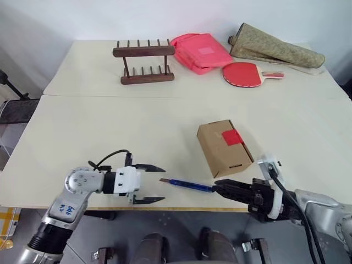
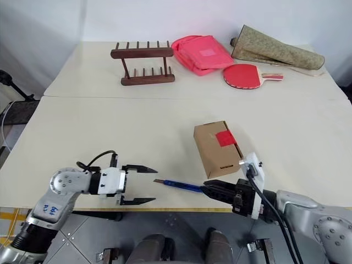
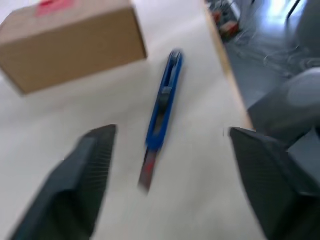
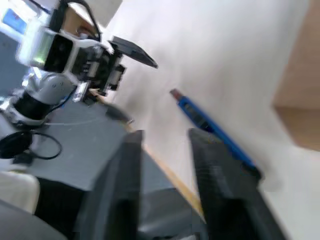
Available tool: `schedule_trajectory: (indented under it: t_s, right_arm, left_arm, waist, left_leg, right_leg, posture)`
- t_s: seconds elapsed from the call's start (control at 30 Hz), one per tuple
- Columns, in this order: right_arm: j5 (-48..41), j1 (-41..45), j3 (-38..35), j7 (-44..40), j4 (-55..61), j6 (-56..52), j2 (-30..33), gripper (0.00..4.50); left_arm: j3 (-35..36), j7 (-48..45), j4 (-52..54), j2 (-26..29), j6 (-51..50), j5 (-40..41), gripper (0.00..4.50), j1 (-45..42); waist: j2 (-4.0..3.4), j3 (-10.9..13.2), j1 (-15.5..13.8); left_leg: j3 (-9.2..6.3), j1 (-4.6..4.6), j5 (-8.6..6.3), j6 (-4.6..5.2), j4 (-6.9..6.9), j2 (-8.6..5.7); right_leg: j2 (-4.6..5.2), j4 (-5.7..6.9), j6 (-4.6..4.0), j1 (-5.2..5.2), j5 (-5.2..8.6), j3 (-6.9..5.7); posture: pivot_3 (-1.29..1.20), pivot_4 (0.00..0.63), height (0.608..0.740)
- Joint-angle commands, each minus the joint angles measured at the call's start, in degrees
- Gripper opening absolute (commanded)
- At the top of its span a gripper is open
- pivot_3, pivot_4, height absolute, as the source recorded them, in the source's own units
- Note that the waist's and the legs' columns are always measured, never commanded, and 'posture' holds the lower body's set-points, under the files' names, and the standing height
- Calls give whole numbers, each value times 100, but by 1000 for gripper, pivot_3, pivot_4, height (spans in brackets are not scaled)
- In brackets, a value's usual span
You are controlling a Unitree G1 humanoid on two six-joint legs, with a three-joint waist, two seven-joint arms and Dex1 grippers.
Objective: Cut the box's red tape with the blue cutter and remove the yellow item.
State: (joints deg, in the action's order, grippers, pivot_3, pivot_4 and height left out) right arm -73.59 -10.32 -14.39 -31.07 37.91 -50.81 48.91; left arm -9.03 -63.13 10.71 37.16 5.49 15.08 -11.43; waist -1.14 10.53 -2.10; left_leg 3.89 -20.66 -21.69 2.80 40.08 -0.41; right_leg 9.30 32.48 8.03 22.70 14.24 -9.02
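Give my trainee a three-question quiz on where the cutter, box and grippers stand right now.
1. True or false: the red tape on the box looks uncut.
2. The blue cutter lies: A) on the box, B) on the table between the grippers, C) in the wooden rack.
3. How do the left gripper's fingers stand?

Key:
1. True.
2. B; the right gripper is at its rear end, grip unclear.
3. Wide open, holding nothing, facing the cutter's tip.
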Motion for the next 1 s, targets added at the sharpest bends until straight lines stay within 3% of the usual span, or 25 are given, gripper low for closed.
schedule_trajectory:
  t_s: [0.03,0.17,0.23,0.6,0.7,1.0]
  right_arm:
    - [1124,-478,-190,-789,482,846,17,3020]
    - [2490,-1039,-204,-1438,419,2082,-154,4440]
    - [3048,-1338,-316,-1747,316,2714,-266,4480]
    - [3289,-2222,-1242,-2290,374,3432,-703,4480]
    - [3261,-2345,-1306,-2488,352,3521,-740,4500]
    - [3168,-2142,-1314,-2418,398,3426,-669,4500]
  left_arm:
    - [-206,213,173,-196,-279,-125,4500,-169]
    - [-660,249,-53,-404,-771,-438,4500,-495]
    - [-878,140,-178,-461,-1092,-477,4500,-649]
    - [-1171,-187,-1210,-599,-1394,-652,4500,-992]
    - [-1217,-185,-1315,-695,-1459,-693,3941,-1010]
    - [-1411,-129,-1606,-740,-1443,-998,1259,-978]
  waist:
    - [1,0,-15]
    - [2,0,-49]
    - [2,0,-80]
    - [2,0,-89]
    - [0,-3,-81]
    - [-1,-20,-80]
  left_leg:
    - [0,0,0,0,0,0]
    - [9,4,0,0,2,0]
    - [14,5,1,0,4,0]
    - [22,28,3,0,7,5]
    - [21,36,2,0,7,5]
    - [22,44,2,0,6,5]
  right_leg:
    - [0,1,0,0,0,0]
    - [-3,0,0,-2,0,1]
    - [-5,0,0,-3,0,3]
    - [-9,2,-1,-19,1,12]
    - [-8,4,-3,-24,2,16]
    - [-6,14,-4,-25,2,21]
  posture:
    - [0,150,740]
    - [0,150,740]
    - [0,150,740]
    - [0,150,740]
    - [0,150,740]
    - [0,150,740]
